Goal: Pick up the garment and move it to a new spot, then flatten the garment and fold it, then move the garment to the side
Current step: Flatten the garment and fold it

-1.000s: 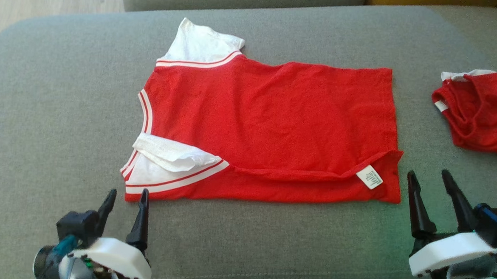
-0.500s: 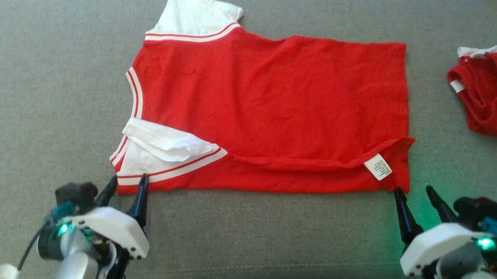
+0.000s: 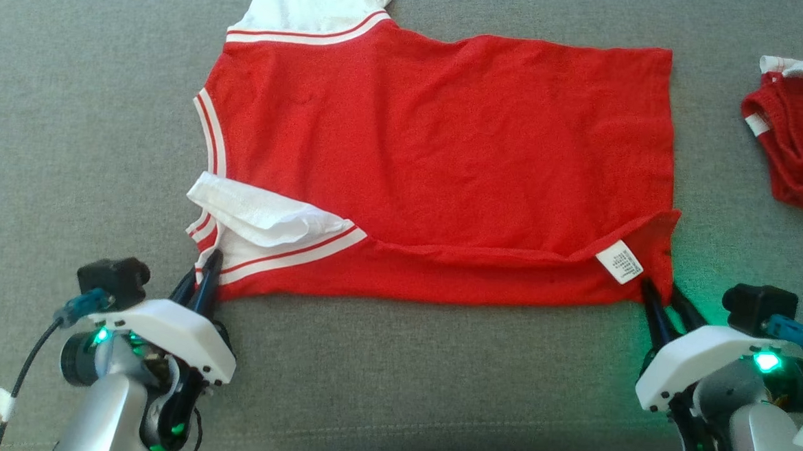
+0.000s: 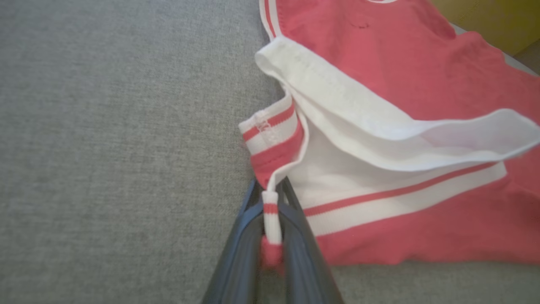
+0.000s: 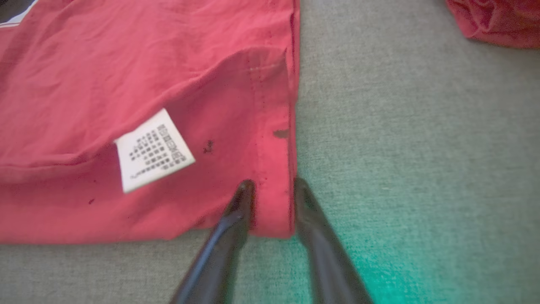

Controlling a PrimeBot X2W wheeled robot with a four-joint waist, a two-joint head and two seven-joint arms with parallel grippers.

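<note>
**Both claws at the near corners of the flat red garment**

Red garment (image 3: 433, 151) lies spread on the grey cushion (image 3: 69, 132), roughly centred in the head view, neck end toward the robot's left, bottom hem toward its right. Mostly flat, light creases. The near long edge is turned over in a narrow fold, which exposes a white care label (image 3: 619, 262) close to the near right corner. The far sleeve (image 3: 303, 4) is white and lies flat, cut off by the top edge of the view. The near sleeve (image 3: 258, 211) is white, folded back on itself and bunched.

Left claw (image 3: 201, 270) is at the near left corner. In the left wrist view, left claw (image 4: 271, 185) is pinched tight on the red-and-white striped edge of the garment, with a strip of that trim running down between the fingers.

Right claw (image 3: 659, 287) is at the near right corner, just beside the label. In the right wrist view, right claw (image 5: 273, 183) is narrow but not closed. One finger sits on the red fabric and the other at the hem edge on the cushion side, so the corner of the hem lies between them. Cannot tell if it is actually clamped.

A second red garment (image 3: 801, 136) lies crumpled at the far right of the cushion, well apart from the flat one.
</note>
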